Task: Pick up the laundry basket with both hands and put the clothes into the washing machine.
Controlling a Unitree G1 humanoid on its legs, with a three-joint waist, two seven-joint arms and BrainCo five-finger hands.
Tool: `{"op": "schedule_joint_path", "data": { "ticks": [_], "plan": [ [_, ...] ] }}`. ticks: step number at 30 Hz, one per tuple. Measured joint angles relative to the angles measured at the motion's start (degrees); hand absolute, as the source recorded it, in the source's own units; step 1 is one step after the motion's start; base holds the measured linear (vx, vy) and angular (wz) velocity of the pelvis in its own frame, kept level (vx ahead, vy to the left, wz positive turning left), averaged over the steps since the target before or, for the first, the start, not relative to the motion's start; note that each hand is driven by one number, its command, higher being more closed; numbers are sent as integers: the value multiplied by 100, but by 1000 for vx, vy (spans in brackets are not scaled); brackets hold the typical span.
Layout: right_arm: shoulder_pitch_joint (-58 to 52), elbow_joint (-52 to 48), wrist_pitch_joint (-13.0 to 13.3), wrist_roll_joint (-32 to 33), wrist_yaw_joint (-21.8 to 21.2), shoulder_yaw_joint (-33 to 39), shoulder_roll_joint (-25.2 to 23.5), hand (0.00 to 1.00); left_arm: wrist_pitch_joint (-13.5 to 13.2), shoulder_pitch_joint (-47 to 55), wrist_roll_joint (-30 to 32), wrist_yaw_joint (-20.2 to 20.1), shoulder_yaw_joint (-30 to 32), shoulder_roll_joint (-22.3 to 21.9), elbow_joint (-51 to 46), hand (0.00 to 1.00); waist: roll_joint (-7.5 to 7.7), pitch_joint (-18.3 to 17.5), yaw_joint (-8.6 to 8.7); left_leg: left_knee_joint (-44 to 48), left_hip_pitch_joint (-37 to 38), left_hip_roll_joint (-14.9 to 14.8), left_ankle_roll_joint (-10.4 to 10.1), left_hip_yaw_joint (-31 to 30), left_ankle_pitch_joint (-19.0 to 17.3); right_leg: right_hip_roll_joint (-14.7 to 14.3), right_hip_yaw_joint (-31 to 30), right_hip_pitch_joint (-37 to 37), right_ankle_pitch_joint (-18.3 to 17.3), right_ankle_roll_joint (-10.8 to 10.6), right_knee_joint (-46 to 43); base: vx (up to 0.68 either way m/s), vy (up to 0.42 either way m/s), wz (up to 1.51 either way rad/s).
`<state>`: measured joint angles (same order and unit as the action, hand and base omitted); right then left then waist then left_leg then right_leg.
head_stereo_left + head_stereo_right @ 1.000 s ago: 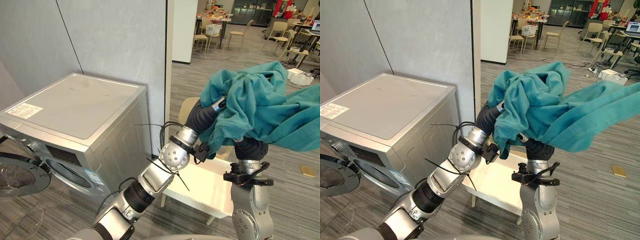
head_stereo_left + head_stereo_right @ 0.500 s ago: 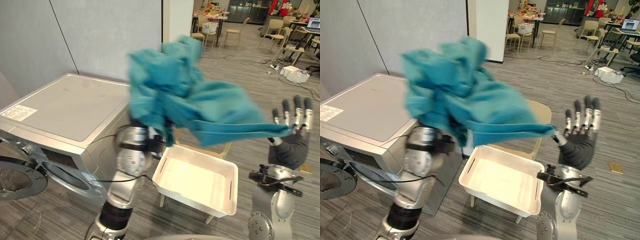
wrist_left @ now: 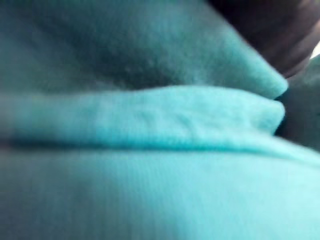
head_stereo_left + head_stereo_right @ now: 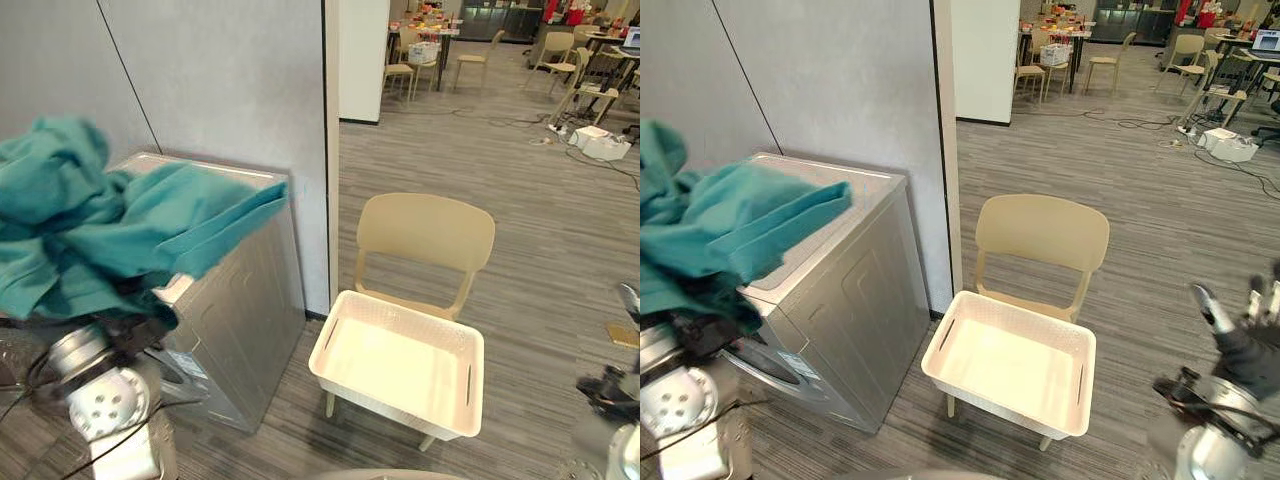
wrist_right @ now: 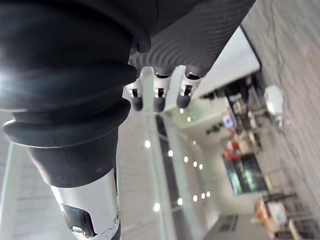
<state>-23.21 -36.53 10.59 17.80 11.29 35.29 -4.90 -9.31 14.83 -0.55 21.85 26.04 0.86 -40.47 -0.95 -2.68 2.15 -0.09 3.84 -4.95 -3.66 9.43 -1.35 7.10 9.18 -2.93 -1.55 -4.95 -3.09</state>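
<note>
Grey plank floor ran past a grey panelled wall to distant tables and chairs. A beige plastic chair carried the white perforated laundry basket, its interior bare. The bundled teal cloth hung at the left, overlapping the top of the silver washing machine and screening most of its front. The left hand was closed on the cloth, holding it up. The right hand, partly cut off at the frame edge, was released, with fingers extended and holding nothing.

The basket sits on the chair — washing machine to its left (cloth above it).
</note>
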Motion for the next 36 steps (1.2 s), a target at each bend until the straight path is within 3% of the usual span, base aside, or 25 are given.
{"op": "schedule_joint_path", "data": {
  "ticks": [5,8,14,17,22,25,31,34,36],
  "plan": [
    [-590,945,-130,-232,254,461,-286,0,9,837,227,76,349,-405,-3,100,24,-6,-5,72,4,-22,31,-85,-80,26,124,-111,-39,-19,-6,18,-6,10],
    [-603,2347,-244,35,307,823,-288,0,42,1022,223,59,368,-630,623,100,27,-16,-31,155,-6,-23,33,-136,-128,58,180,-128,-125,-34,-101,11,-6,10],
    [-73,6094,-466,987,311,1969,-201,0,521,1040,-132,44,337,-700,3234,100,47,-51,-79,338,-18,-69,-17,-145,-229,26,185,-200,-143,-29,-110,1,-2,1],
    [-80,7082,-606,1197,186,2011,-226,0,694,1042,-245,-124,187,-704,4029,100,105,-44,-80,446,-17,-101,-65,-137,-312,1,175,-234,-164,-11,-146,0,0,0],
    [-44,8180,-865,1063,-145,1278,-197,0,711,1055,-438,-731,-694,-690,4883,100,216,10,-92,506,-1,-110,-16,-38,-362,-1,83,-161,-215,-12,-308,-36,-4,-8],
    [148,8384,-898,847,-218,397,-94,0,731,999,-445,-1102,-1285,-646,5556,100,242,16,-85,491,8,-103,-15,123,-363,8,-89,-6,-270,-35,-421,-60,9,-25],
    [350,8469,-926,593,-404,-951,7,0,825,938,-482,-1297,-1463,-622,6137,100,268,37,-152,427,55,-97,-18,115,-360,12,-79,8,-329,-10,-467,7,-4,2],
    [492,8508,-915,417,-478,-1450,42,0,830,888,-480,-1298,-1468,-613,6138,100,293,269,-193,495,44,-72,-27,-171,-317,48,213,-172,-414,-15,-538,54,-29,41],
    [671,8638,-866,392,-540,-1482,74,0,829,817,-481,-1300,-1443,-599,6126,100,319,481,-310,672,-124,-24,-25,-374,-312,95,371,-98,-557,8,-790,15,-43,57]
  ]
}}
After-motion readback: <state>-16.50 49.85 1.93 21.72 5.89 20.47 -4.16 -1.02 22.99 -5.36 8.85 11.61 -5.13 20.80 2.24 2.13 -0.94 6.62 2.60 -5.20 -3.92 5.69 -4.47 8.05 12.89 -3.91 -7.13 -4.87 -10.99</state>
